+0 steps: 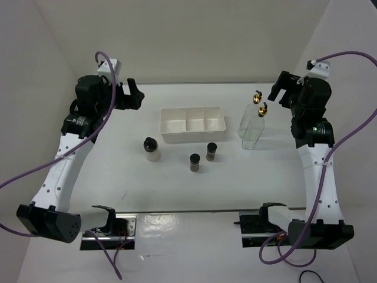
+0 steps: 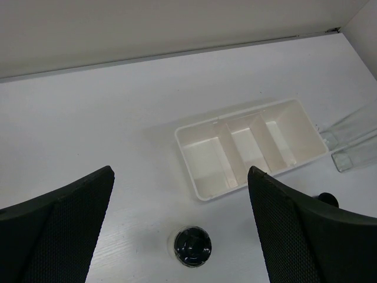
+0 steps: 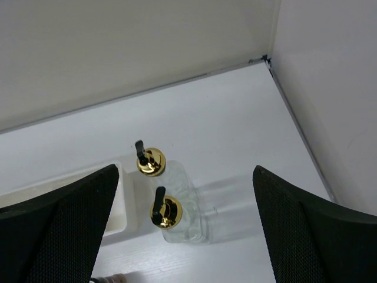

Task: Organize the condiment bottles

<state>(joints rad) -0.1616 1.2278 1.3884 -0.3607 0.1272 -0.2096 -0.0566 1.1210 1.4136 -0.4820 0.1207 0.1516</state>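
Overhead, both arms hang raised at the sides of the table [image 1: 177,188], with the left gripper [image 1: 134,94] and right gripper [image 1: 278,89] spread wide and empty. A white tray [image 1: 194,139] sits at centre. Just right of it stand two tall glass bottles [image 1: 252,125], touching. In front, set apart, are a whitish jar [image 1: 152,150] and two dark jars [image 1: 195,163].

Left wrist view: the wide jaws frame the tray and the whitish jar's black cap.

Right wrist view: the wide jaws frame both bottles' gold spouts, beside the tray's end.
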